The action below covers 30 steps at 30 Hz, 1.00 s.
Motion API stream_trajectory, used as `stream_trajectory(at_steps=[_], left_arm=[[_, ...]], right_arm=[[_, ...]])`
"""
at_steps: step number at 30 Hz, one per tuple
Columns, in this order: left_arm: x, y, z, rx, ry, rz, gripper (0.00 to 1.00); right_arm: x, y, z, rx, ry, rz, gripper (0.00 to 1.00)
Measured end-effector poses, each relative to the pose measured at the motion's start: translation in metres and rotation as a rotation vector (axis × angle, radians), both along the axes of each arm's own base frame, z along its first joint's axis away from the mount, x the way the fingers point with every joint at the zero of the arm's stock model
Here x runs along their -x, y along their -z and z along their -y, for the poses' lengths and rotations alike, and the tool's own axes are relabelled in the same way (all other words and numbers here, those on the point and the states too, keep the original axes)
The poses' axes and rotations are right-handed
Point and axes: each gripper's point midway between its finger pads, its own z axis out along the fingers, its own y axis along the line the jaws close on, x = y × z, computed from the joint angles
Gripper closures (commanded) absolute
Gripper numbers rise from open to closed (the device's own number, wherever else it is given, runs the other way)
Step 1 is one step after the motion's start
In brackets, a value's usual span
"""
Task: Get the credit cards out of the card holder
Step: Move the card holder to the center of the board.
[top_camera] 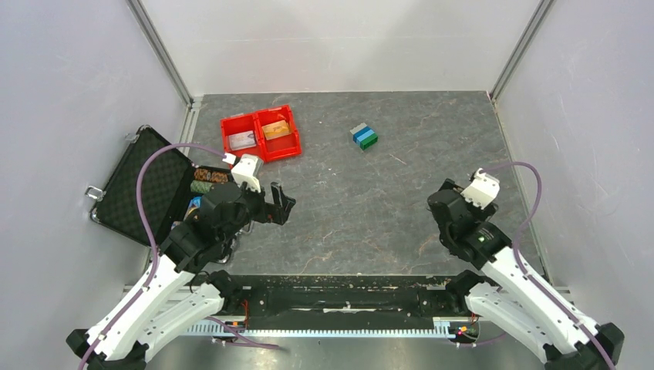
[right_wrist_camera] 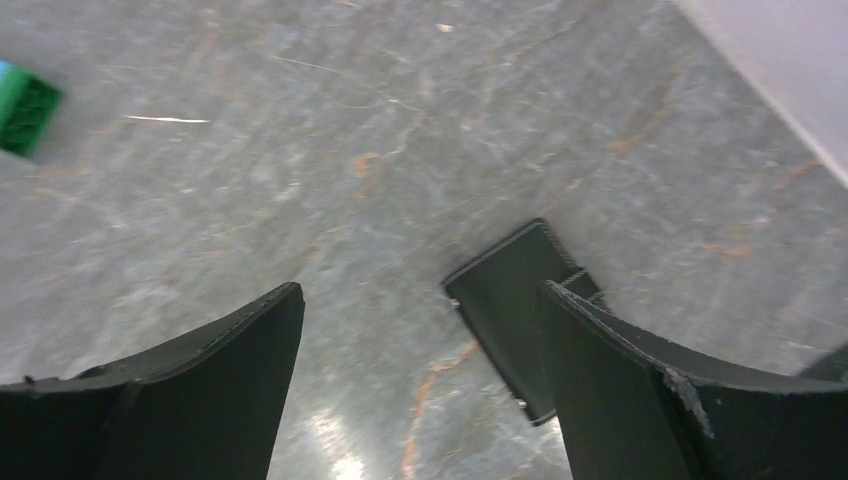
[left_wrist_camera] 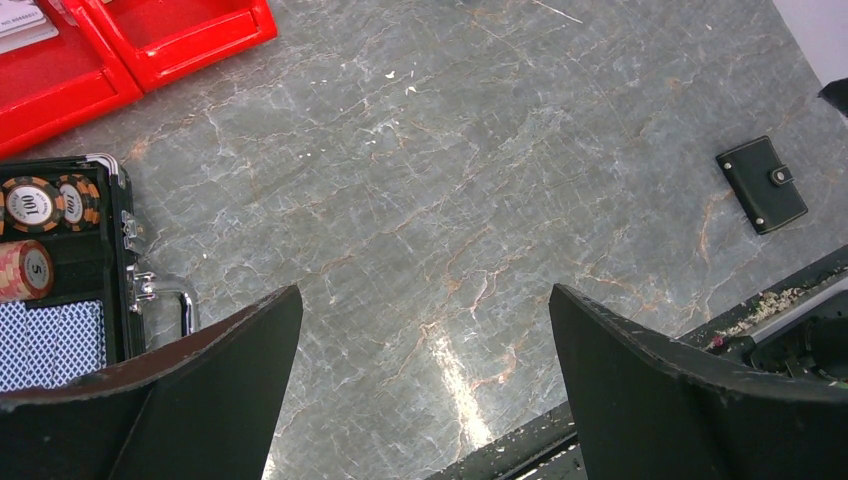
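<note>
The card holder [left_wrist_camera: 762, 185] is a small black flat wallet with a snap tab, lying shut on the grey table at the right. In the right wrist view it [right_wrist_camera: 505, 300] lies under and partly behind my right fingertip. My right gripper [right_wrist_camera: 420, 290] is open and empty, well above the table over the holder; in the top view it [top_camera: 441, 202] hides the holder. My left gripper [left_wrist_camera: 425, 295] is open and empty over bare table, left of centre [top_camera: 284, 204]. A whitish card [top_camera: 243, 140] and an orange card [top_camera: 276, 129] lie in the red tray.
The red two-compartment tray [top_camera: 261, 150] stands at the back left. An open black case [top_camera: 146, 185] with poker chips [left_wrist_camera: 30, 205] and a blue deck lies at the left. Stacked grey, blue and green blocks [top_camera: 364, 136] sit at the back middle. A black rail [top_camera: 347, 297] runs along the near edge.
</note>
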Motion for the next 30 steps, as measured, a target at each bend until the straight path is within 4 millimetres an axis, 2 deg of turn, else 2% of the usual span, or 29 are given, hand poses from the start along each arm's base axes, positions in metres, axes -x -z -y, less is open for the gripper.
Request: stream_trajectory(at_steps=[7, 11, 15, 21, 30], left_arm=[[0.000, 0.000, 0.000, 0.000, 0.000, 0.000, 0.00], [0.000, 0.002, 0.000, -0.002, -0.001, -0.002, 0.00], [0.000, 0.002, -0.001, -0.003, -0.002, -0.002, 0.00], [0.001, 0.000, -0.001, 0.002, -0.004, 0.005, 0.00], [0.001, 0.000, -0.001, 0.002, -0.003, 0.005, 0.00]], right_arm=[[0.006, 0.019, 0.035, 0.153, 0.153, -0.126, 0.23], [0.008, 0.025, 0.052, 0.147, 0.235, -0.152, 0.19], [0.009, 0.042, 0.063, 0.118, 0.283, -0.195, 0.14], [0.015, 0.081, 0.066, 0.075, 0.281, -0.303, 0.08], [0.022, 0.117, 0.060, 0.004, 0.236, -0.381, 0.02]])
